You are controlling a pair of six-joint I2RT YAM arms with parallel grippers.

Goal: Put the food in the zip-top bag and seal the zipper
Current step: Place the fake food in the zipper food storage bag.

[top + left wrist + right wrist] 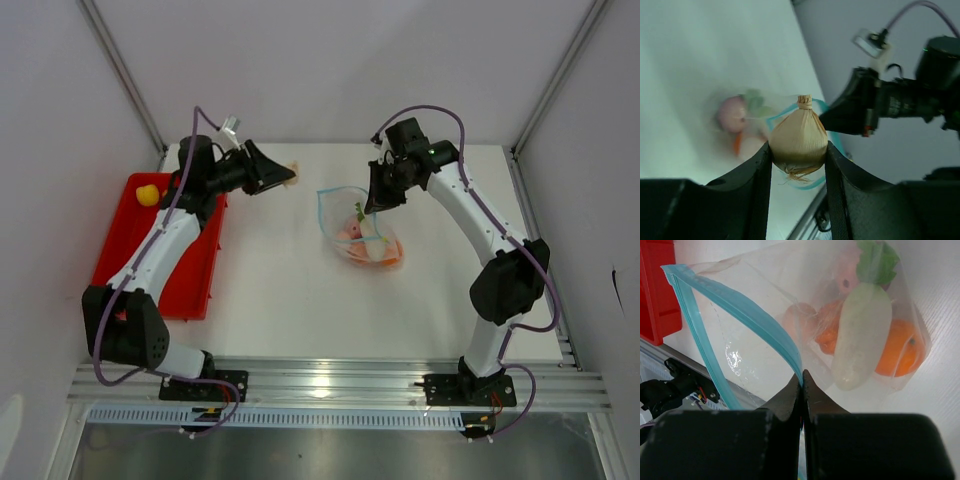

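One white table (pixel 280 290) fills the floor of a pale-walled enclosure with metal posts at the corners. Its near edge is a slotted metal rail where both arms are bolted. A red tray (pixel 120 240) lies along the table's left side, with a yellow food piece (pixel 148 194) at its far end. The zip-top bag (pixel 345 222) sits near the middle of the table, a little right of centre. It is clear and crinkly, and its mouth gapes toward the far side. Bunched at its bottom are an orange piece (pixel 900 350), a white radish-shaped piece (pixel 860 335) with a green top, and a pink piece (pixel 845 280). The blue-teal zipper (pixel 740 310) rims the mouth, and the right fingers (pixel 801 382) are clenched on that strip, pinching it. The left fingers (pixel 765 165), between tray and bag toward the table's far edge, grasp a tan onion-shaped piece (pixel 799 140) by its sides, its tied tip pointing toward the bag.
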